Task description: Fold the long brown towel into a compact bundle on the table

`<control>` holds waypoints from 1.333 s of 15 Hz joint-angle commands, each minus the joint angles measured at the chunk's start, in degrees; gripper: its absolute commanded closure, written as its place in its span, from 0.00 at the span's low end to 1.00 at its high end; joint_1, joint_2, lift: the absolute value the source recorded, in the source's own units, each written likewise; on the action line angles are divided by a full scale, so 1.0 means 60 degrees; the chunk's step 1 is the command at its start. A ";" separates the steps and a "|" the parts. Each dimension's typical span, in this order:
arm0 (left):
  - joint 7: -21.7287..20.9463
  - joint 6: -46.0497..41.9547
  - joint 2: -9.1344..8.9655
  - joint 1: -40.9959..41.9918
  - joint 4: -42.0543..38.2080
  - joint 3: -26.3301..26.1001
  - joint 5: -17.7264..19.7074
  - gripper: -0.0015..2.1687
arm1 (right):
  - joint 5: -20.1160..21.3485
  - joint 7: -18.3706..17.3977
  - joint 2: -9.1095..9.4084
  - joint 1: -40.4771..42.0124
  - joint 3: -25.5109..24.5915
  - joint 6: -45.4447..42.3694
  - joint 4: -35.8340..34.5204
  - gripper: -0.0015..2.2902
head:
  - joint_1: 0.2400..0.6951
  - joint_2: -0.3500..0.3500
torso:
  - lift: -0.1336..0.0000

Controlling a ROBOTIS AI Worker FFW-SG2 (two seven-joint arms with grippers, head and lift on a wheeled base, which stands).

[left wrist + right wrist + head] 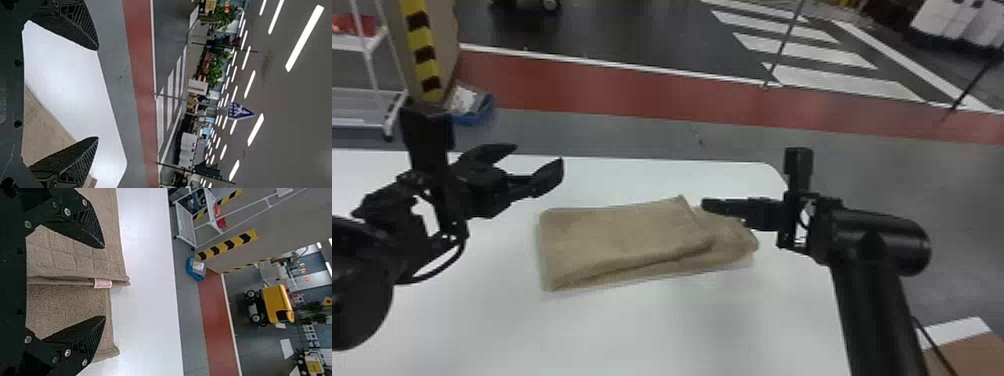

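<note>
The brown towel (622,235) lies on the white table, a folded upper layer covering its left and middle while a lower layer sticks out at the right. My left gripper (539,157) stands open above the table, beyond the towel's far left corner. Over the towel's right part is my right gripper (708,206). In the left wrist view, the left gripper (98,94) has a wide gap, the towel (45,129) lying beyond it. The right wrist view has the right gripper (105,282) open, with the towel's layered edge and small label (103,283) seen between its fingers.
The white table (652,325) extends around the towel, its far edge near both grippers. Beyond it on the floor are a blue bin (474,112) and a white rack (362,107). A brown box (967,355) stands at the lower right.
</note>
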 commanded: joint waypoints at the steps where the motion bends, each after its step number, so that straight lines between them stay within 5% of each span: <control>1: -0.0150 -0.0457 0.0307 0.0526 -0.0359 0.0605 0.0151 0.04 | 0.0719 -0.0186 0.0205 -0.0336 0.0300 0.0321 0.0187 0.15 | 0.92 0.10 | 0.08; 13: -0.0838 -0.0662 0.0468 0.0644 -0.0271 0.0854 0.0898 0.04 | 0.2067 -0.0464 0.0498 -0.1185 0.1604 0.0672 0.1505 0.18 | 0.97 0.22 | 0.08; 16: -0.0911 -0.0632 0.0468 0.0644 -0.0227 0.0854 0.0971 0.04 | 0.2126 -0.0464 0.0498 -0.1434 0.1853 0.0672 0.1944 0.27 | 0.98 0.22 | 0.08; 18: -0.0911 -0.0574 0.0482 0.0644 -0.0212 0.0869 0.0957 0.04 | 0.2038 -0.0449 0.0513 -0.1390 0.1823 0.0702 0.1930 0.47 | 0.98 0.22 | 0.08; 20: -0.0911 -0.0574 0.0482 0.0644 -0.0227 0.0869 0.0971 0.04 | 0.1862 -0.0449 0.0528 -0.1127 0.1706 0.0760 0.1446 0.54 | 0.99 0.23 | 0.08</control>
